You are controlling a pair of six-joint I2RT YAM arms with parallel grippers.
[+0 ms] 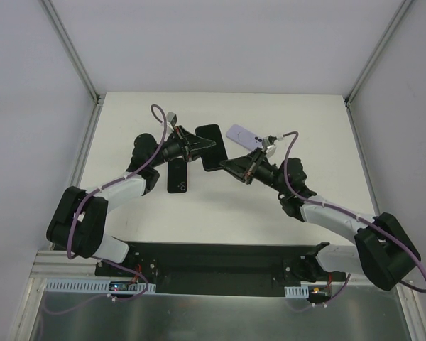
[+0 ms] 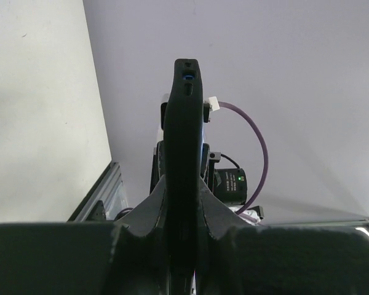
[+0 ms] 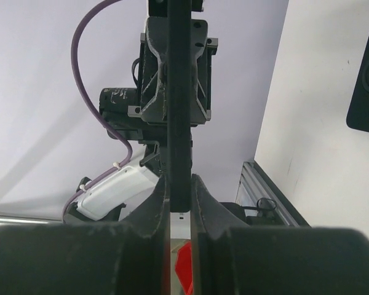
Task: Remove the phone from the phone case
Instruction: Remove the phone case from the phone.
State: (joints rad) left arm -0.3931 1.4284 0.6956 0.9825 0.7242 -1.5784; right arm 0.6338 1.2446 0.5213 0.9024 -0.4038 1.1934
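Above the white table (image 1: 270,213), left gripper (image 1: 204,145) and right gripper (image 1: 227,165) both pinch the black phone case (image 1: 210,133).

White table (image 1: 270,213) between plain pale walls (image 1: 199,42), aluminium rails (image 1: 71,50) along the corners

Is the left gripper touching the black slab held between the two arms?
Touching. In the left wrist view the left gripper's jaws press against both faces of the black slab, with no gap showing.
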